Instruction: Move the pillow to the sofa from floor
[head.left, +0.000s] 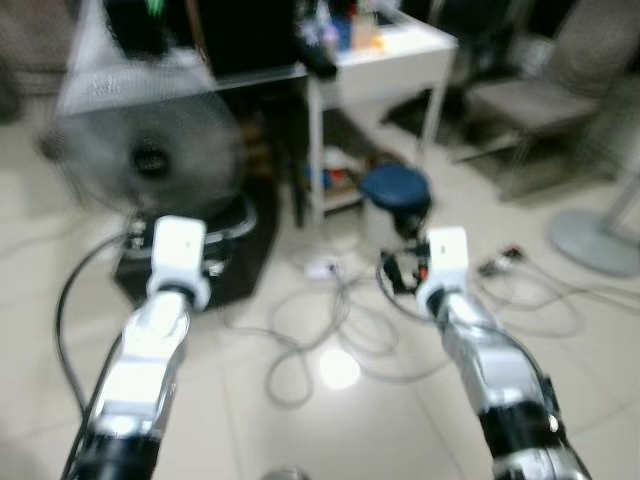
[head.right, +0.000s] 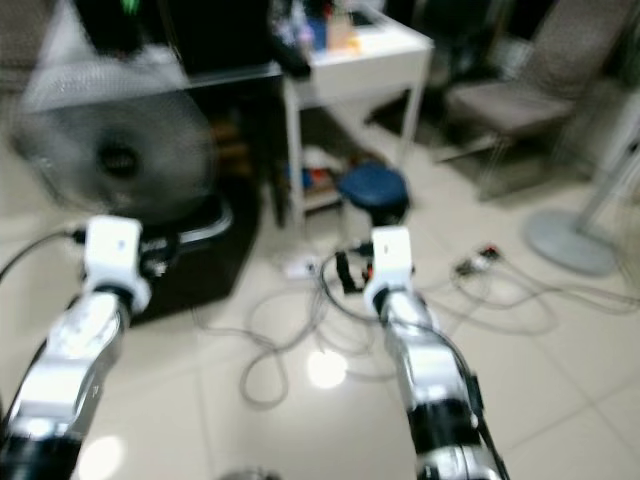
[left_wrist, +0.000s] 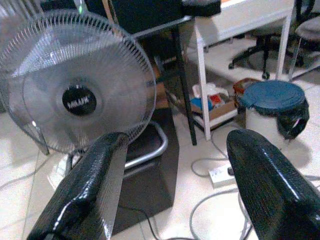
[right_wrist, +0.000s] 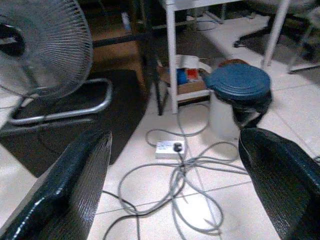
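Head views blurred. Both silver arms extended forward above pale tiled floor (head.left: 300, 440). Left gripper (left_wrist: 170, 190) released, fingers spread, empty, facing round grey wire-caged fan (left_wrist: 75, 85). Right gripper (right_wrist: 175, 190) likewise spread, empty, above tangled grey cables (right_wrist: 180, 185) and white power strip (right_wrist: 169, 148). Blue-lidded white bin (right_wrist: 237, 100) stood beside white table leg (right_wrist: 171, 60). Pillow location: cannot tell.

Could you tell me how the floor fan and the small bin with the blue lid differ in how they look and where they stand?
The floor fan is a tall round grey wire cage, see-through; the bin is short and solid, with a blue lid. The fan stands on a black box by the black desk; the bin stands beside the white table, nearer the power strip. Only the bin stands directly on the tiled floor.
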